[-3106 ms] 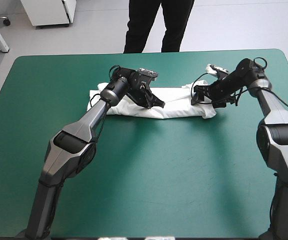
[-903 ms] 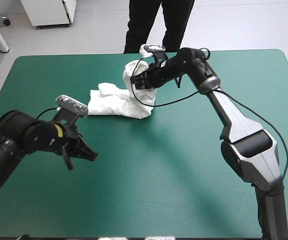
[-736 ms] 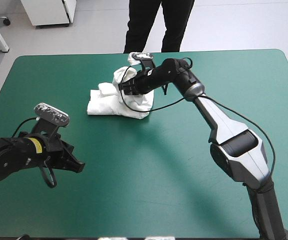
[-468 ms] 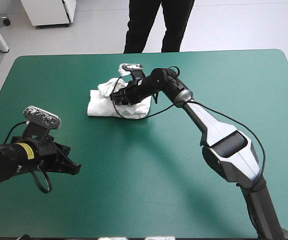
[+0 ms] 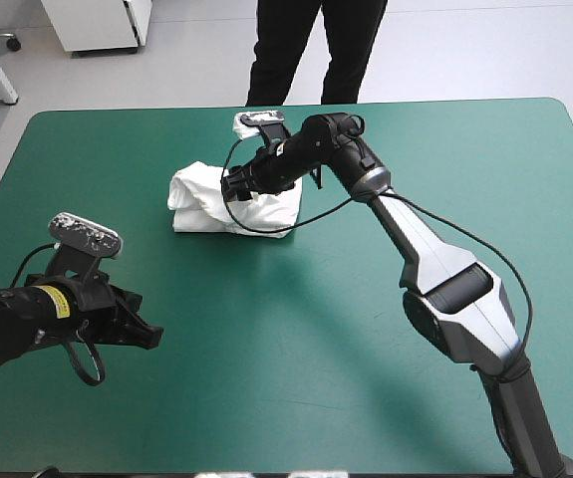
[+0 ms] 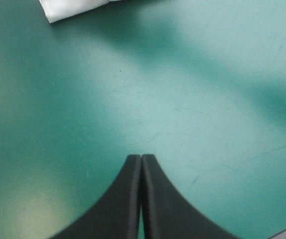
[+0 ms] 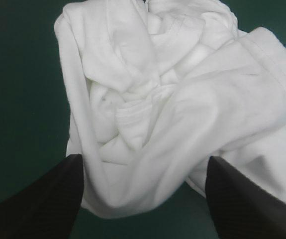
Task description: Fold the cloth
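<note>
The white T-shirt [image 5: 194, 196] lies as a rumpled folded bundle on the teal-green table [image 5: 386, 299], toward the far side and left of centre. My right gripper [image 5: 234, 186] hovers over the bundle's top, reaching in from the right. In the right wrist view my right gripper [image 7: 145, 162] is open, its fingers [image 7: 58, 194] wide apart with the creased T-shirt [image 7: 152, 94] just ahead of them and nothing pinched. My left gripper [image 5: 148, 337] is shut and empty, well above bare cover near the table's left front. In the left wrist view my left gripper [image 6: 141, 160] shows its fingers pressed together, with a T-shirt corner [image 6: 65, 7] far ahead.
The right arm's black cable [image 5: 296, 221] hangs in a loop across the bundle's right end. Bare teal-green cover [image 5: 366, 378] stretches over the middle, the right side and the front of the table.
My right gripper carried the shirt's right end over to the left onto the rest, lowered it and opened, letting go. My left arm drew back toward the front left, staying shut.
</note>
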Robot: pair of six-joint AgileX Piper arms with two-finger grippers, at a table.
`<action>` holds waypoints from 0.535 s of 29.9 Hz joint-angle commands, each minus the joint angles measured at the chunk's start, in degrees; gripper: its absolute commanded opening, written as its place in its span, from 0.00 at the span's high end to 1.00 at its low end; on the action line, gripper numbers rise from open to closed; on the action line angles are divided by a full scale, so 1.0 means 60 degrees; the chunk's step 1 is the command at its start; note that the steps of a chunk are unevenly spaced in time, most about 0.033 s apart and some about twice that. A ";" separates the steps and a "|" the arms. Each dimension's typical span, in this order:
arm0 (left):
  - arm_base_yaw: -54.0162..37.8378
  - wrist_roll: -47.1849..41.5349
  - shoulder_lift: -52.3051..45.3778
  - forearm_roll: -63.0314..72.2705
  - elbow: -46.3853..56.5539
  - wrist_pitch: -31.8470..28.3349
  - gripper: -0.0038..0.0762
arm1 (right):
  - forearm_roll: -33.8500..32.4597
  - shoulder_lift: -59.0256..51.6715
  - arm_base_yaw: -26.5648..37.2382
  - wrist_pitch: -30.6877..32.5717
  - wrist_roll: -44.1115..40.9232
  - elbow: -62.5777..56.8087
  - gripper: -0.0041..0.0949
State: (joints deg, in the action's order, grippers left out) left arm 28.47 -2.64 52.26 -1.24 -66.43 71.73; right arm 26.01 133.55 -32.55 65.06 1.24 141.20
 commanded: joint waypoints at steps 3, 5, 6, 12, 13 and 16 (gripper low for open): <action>-0.0007 -0.0120 -0.0084 0.0104 -0.0233 0.0195 0.96 | -0.0679 -0.0758 0.0198 0.0865 -0.0732 0.0883 0.30; -0.0007 -0.0120 -0.0084 0.0104 -0.0233 0.0176 0.96 | -0.0820 -0.0758 0.0411 0.1066 -0.1195 0.0877 0.30; -0.0007 -0.0120 -0.0084 0.0104 -0.0233 0.0175 0.96 | -0.0730 -0.0758 0.0560 0.1066 -0.1438 0.0877 0.30; -0.0007 -0.0120 -0.0084 -0.0005 -0.0233 0.0175 0.96 | -0.1009 -0.0641 0.1071 0.1066 -0.1492 0.0877 0.30; -0.0007 -0.0120 -0.0084 -0.0050 -0.0233 0.0175 0.96 | -0.1009 -0.0526 0.1095 0.1066 -0.1492 0.0877 0.30; -0.0007 -0.0120 -0.0084 -0.0117 -0.0233 0.0175 0.96 | -0.1034 -0.0267 0.1151 0.1066 -0.1530 0.0859 0.30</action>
State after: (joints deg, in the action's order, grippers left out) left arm 28.47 -2.70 52.26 -1.33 -66.43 71.73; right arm 18.88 134.44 -26.08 71.48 -7.99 144.65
